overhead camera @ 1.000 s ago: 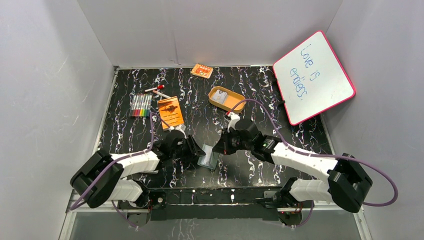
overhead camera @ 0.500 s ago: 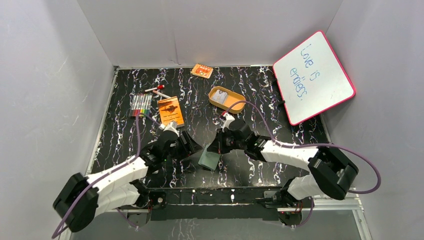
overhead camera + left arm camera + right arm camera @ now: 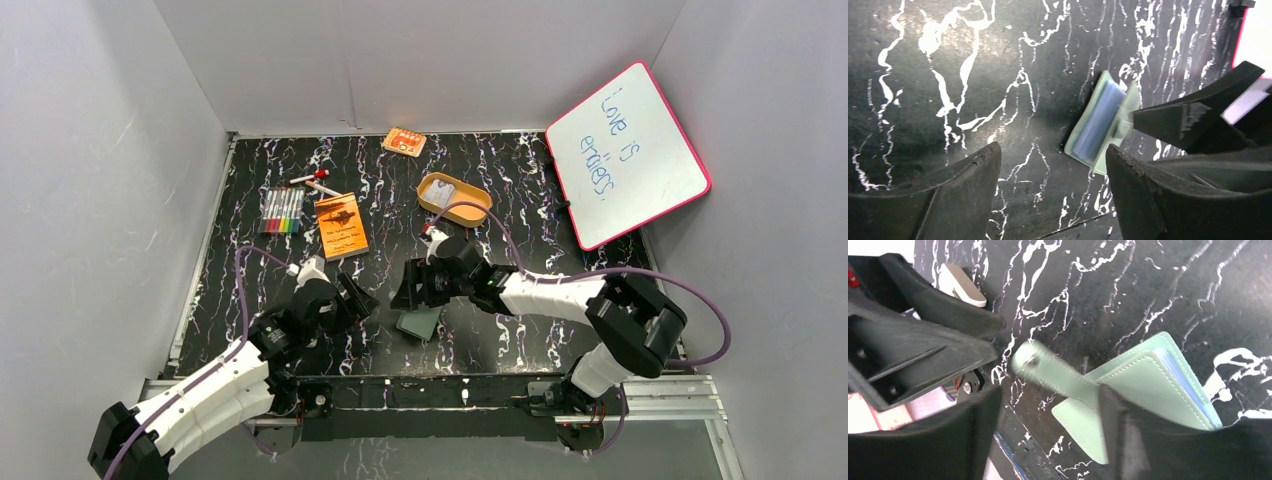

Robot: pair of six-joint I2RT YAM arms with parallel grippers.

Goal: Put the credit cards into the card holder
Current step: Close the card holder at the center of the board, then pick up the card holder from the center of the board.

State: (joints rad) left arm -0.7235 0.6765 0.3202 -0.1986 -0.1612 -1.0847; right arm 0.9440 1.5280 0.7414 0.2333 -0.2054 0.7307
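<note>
Card holder (image 3: pixel 418 322) lies on table (image 3: pixel 400 200), near-centre, between the two claws. It is folded over, with its snap tab loose and pointing toward the left claw; bluish pockets show at one edge.
Whiteboard (image 3: pixel 625 155) leans at the far right.
Right claw (image 3: pixel 405 290) is over the holder's far-left edge. Jaws released; tab sits between the fingers, not pinched.
Left claw (image 3: pixel 352 295) is just left of the holder, apart from it. Jaws released, nothing in them.
Booklet (image 3: pixel 341 226) is far-left, with markers (image 3: pixel 282 210) left of it.
Tray (image 3: pixel 470 212) is far-centre, with a pale card (image 3: pixel 441 190) inside.
Packet (image 3: pixel 404 142) is at the far edge.
</note>
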